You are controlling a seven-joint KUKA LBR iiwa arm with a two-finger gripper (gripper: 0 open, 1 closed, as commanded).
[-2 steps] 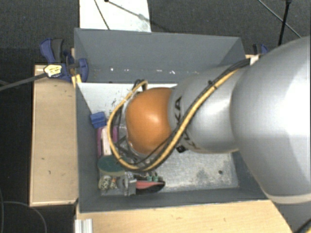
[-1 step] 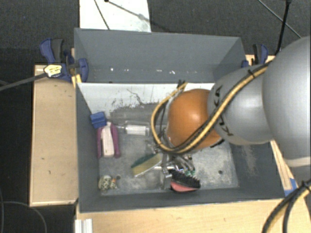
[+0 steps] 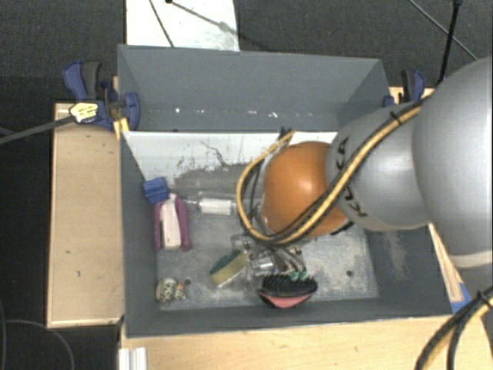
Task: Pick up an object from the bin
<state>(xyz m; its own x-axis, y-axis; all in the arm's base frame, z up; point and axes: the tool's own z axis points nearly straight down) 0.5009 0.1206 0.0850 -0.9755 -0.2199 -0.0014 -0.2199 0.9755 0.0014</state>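
Observation:
My gripper (image 3: 266,259) reaches down near the front middle of the bin, mostly hidden beneath the arm's orange cover. A flat tan and green piece (image 3: 228,267) lies just to its left, touching or nearly touching the metal of the gripper. Directly in front of the gripper, against the bin's front wall, rests a black brush with a pink underside (image 3: 286,290). Whether anything sits between the fingers is hidden.
A white and purple pack with a blue cap (image 3: 169,220) lies along the left side. A clear tube (image 3: 212,205) rests behind the gripper toward the back. A small speckled lump (image 3: 170,289) sits in the front left corner. The arm covers the bin's right half.

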